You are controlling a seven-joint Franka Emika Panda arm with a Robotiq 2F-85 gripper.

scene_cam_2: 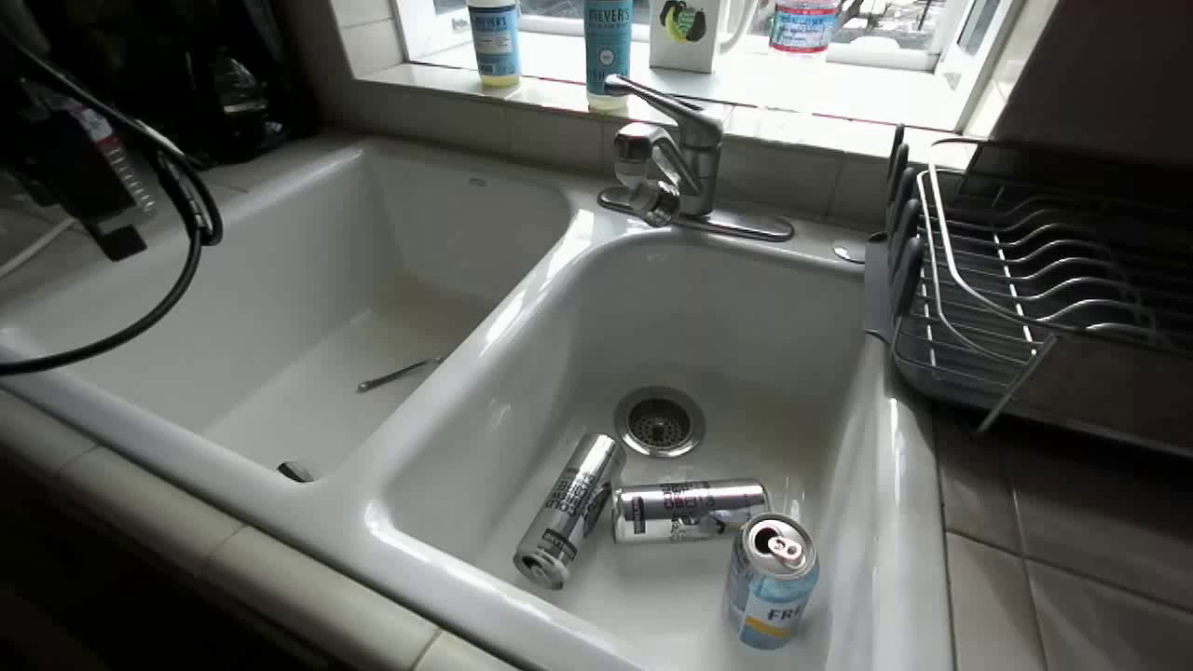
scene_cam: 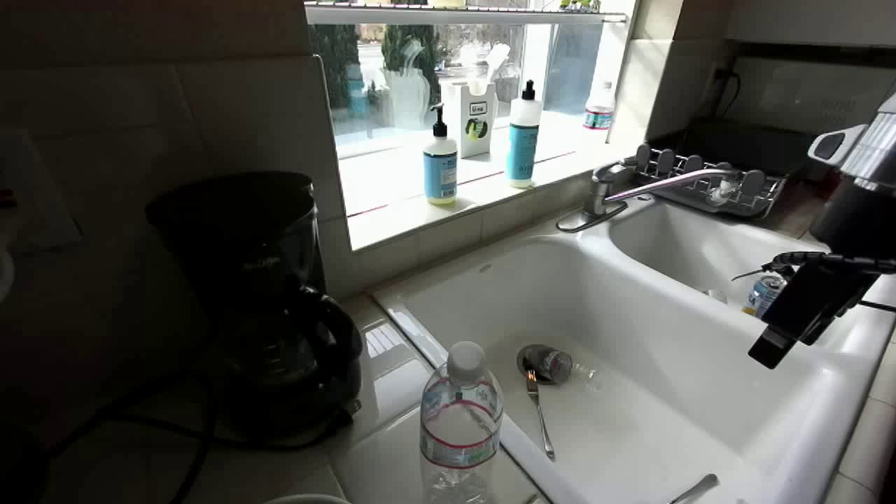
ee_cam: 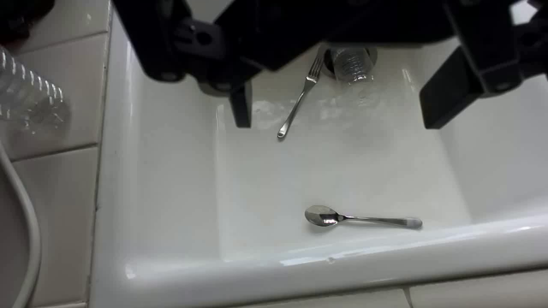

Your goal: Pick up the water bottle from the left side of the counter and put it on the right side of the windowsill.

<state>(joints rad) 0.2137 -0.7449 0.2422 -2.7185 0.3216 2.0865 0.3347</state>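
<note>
Both exterior views angle down toward the windowsill (scene_cam: 385, 185), sharing the faucet (scene_cam_2: 706, 172); their cameras look from close behind the water bottle (scene_cam: 460, 437) and above 3 beverage cans (scene_cam_2: 690, 511). The wrist view faces steeply down into a sink basin (ee_cam: 342, 171).

Bright window (scene_cam: 476, 42), dim tiled wall (scene_cam: 252, 119).

This is a kitchen: the double sink (scene_cam_2: 489, 373) has a faucet (scene_cam_2: 706, 177), a dish rack (scene_cam_2: 1053, 321) beside one end and a coffee maker (scene_cam: 266, 308) near the other. One basin (ee_cam: 171, 171) holds a fork (ee_cam: 311, 79) and a spoon (ee_cam: 359, 219), the next some cans (scene_cam_2: 694, 513); a pump bottle (scene_cam: 440, 171) stands on the windowsill (scene_cam: 392, 222).
</note>
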